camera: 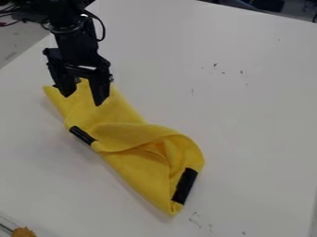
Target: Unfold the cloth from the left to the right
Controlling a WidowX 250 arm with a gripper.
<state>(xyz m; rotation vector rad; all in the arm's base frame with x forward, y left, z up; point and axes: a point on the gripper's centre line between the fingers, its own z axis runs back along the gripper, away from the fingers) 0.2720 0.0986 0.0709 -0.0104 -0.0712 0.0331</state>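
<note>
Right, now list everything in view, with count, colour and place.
folded fabric cloth: one, yellow, slanting down the table
short flat strips: two, black, one on the cloth's left edge, one near its lower end
smooth flat-topped table: one, white, under the cloth
small scattered marks: several, dark, on the tabletop
rough-looking object: one, orange-brown, bottom left corner
robot arm: one, black, top left
two-finger gripper: one, black, over the cloth's upper end
</note>
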